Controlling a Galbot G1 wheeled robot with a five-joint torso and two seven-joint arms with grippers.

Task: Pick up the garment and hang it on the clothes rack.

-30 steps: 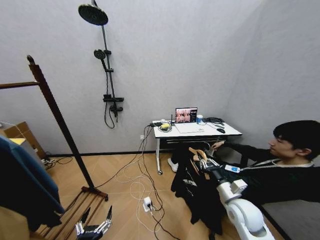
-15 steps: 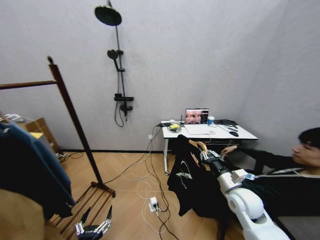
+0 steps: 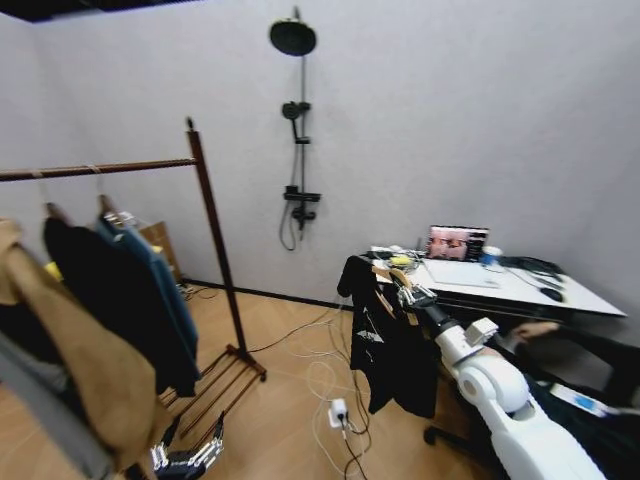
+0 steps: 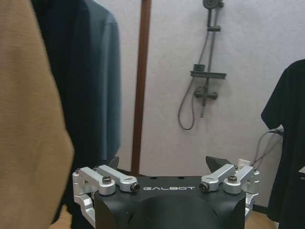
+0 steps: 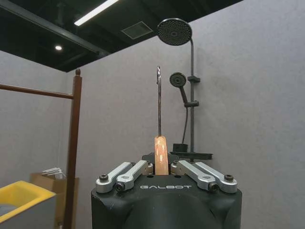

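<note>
On the left, the rack (image 3: 213, 250) carries a tan coat (image 3: 70, 340), a black coat (image 3: 110, 300) and a teal jacket (image 3: 165, 300) on its rail. The left gripper (image 3: 185, 458) hangs low by the rack's base, fingers spread and empty. To the right, the right gripper (image 3: 408, 296) pinches the wooden hanger (image 3: 385, 275); the T-shirt (image 3: 390, 345) hangs from it, clear of the floor, well apart from the rack.

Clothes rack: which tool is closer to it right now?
Left. The left tool hangs low beside the clothes rack base; the right tool holds the garment by its hanger, farther right.
</note>
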